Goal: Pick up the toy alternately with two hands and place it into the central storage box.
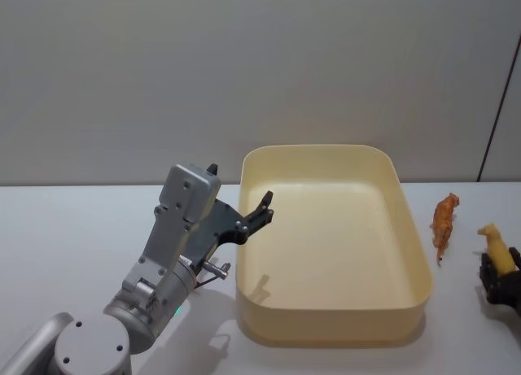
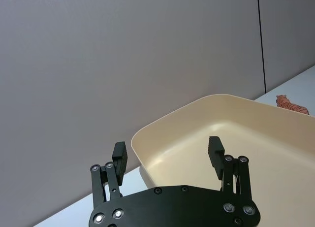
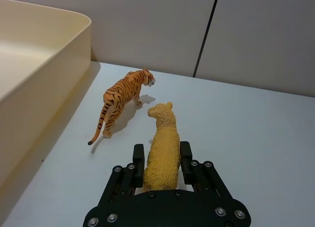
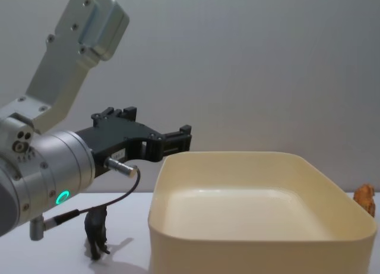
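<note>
Over box (image 1: pixel 317 148) rim, left end effector (image 2: pixel 167 148)

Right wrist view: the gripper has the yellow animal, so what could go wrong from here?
1. The tiger stands right beside the yellow toy; lifting or swinging might knock it over.
2. The right gripper grips the toy's rear end only, so it may tilt or slip.
3. The left gripper hovers open at the storage box rim, so the arms could crowd each other there.
</note>
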`<state>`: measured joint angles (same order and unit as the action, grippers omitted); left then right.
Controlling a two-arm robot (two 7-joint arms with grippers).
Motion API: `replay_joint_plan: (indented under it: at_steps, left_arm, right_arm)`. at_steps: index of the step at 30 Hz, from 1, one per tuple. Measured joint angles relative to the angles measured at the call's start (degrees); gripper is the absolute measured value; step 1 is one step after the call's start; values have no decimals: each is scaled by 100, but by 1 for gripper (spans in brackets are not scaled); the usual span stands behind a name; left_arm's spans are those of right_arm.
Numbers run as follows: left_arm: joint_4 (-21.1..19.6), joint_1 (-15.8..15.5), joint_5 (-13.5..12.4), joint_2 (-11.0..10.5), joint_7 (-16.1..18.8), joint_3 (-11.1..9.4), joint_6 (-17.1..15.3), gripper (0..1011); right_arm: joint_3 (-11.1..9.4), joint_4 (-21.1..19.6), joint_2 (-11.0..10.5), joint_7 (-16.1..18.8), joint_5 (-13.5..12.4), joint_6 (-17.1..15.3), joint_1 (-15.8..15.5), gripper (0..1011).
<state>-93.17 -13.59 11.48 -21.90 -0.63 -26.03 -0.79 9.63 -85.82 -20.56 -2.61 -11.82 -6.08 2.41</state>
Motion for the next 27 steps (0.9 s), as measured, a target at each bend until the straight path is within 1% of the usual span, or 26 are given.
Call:
replay_joint_plan:
  at_steps: [8, 10, 13, 17, 20, 21, 22, 27]
  left_arm:
    - [0, 0, 0, 0, 0, 0, 0, 1001]
    - [0, 0, 0, 0, 0, 0, 0, 1001]
    - [0, 0, 0, 0, 0, 0, 0, 1001]
    - [0, 0, 0, 0, 0, 0, 0, 1001]
    - [0, 0, 0, 0, 0, 0, 0, 1001]
    - [0, 0, 0, 0, 0, 0, 0, 1001]
    - [0, 0, 0, 0, 0, 0, 0, 1001]
    - [0, 0, 0, 0, 0, 0, 0, 1001]
  right_arm:
    - [-24, -112, -35, 123, -1, 227, -66, 412]
    - [-46, -213, -67, 211, -28, 364, -112, 412]
    - [-68, -323, -97, 296, -61, 449, -148, 412]
    - [-104, -555, -151, 507, -157, 591, -196, 412]
    - [-115, -697, -167, 674, -224, 639, -194, 412]
    - [-115, -697, -167, 674, -224, 639, -194, 412]
    - [-115, -762, -167, 775, -255, 652, -173, 412]
    - [-82, -847, -111, 1066, -302, 646, -41, 412]
